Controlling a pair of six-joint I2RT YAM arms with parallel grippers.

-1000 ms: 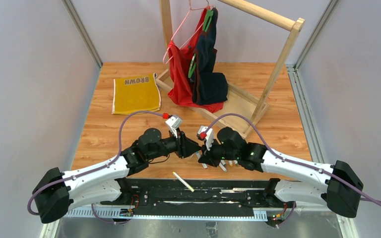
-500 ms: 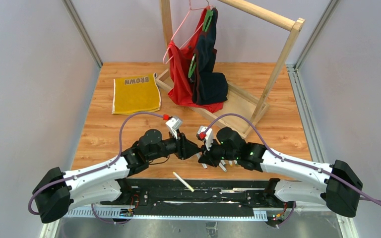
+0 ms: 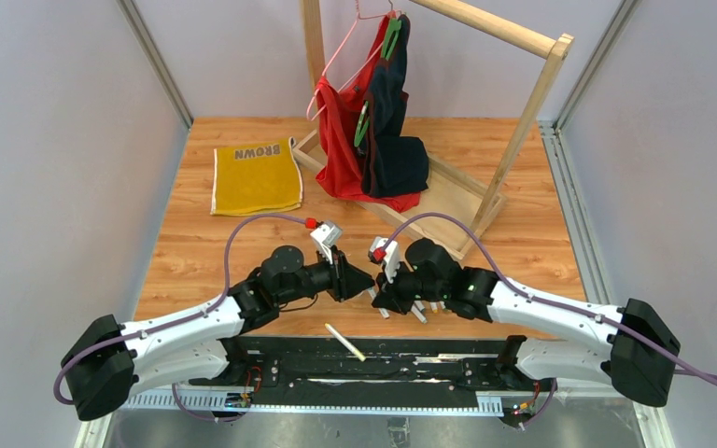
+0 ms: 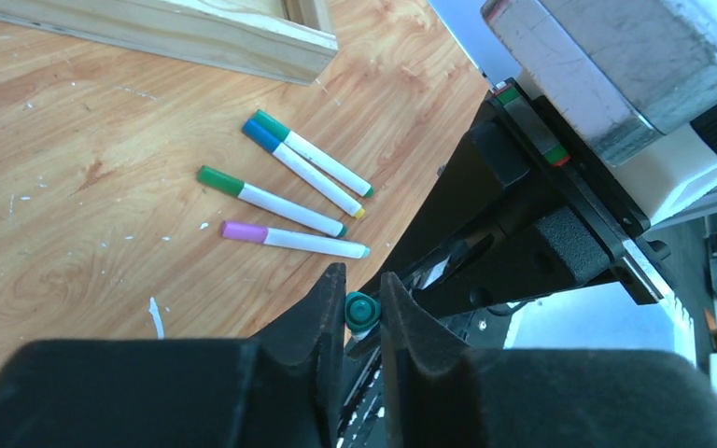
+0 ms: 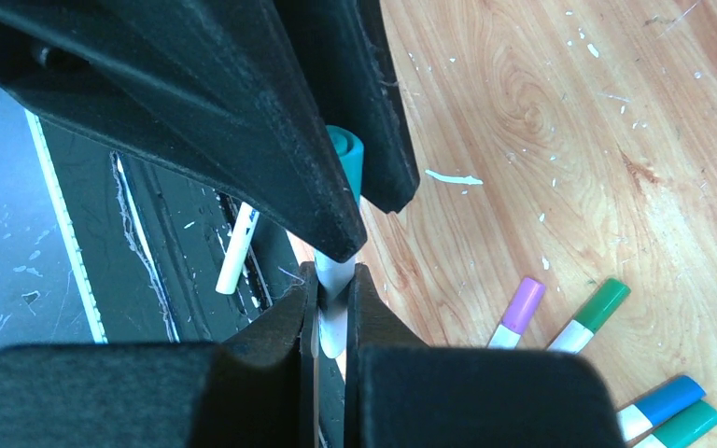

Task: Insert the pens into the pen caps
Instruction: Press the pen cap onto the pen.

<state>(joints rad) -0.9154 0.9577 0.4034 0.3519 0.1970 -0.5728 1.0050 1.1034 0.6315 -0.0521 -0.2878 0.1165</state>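
Observation:
My left gripper (image 3: pixel 366 282) and right gripper (image 3: pixel 378 297) meet tip to tip above the table's near middle. In the left wrist view the left gripper (image 4: pixel 362 289) is shut on a teal pen cap (image 4: pixel 361 310), seen end-on. In the right wrist view my right gripper (image 5: pixel 333 280) is shut on a white pen (image 5: pixel 334 313) that points up into that teal cap (image 5: pixel 345 154); the joint is hidden by the left fingers (image 5: pixel 271 131). Several capped pens lie on the wood: purple (image 4: pixel 294 240), green (image 4: pixel 271 200), blue (image 4: pixel 303 168), teal (image 4: pixel 313 153).
One loose white pen (image 3: pixel 344 342) lies on the black base rail in front of the arms. A wooden clothes rack (image 3: pixel 513 112) with red and dark garments (image 3: pixel 373 140) stands at the back. A yellow cloth (image 3: pixel 256 175) lies back left.
The left jaws have drawn in on the teal cap. The left gripper has edged slightly down, staying tip to tip with the right.

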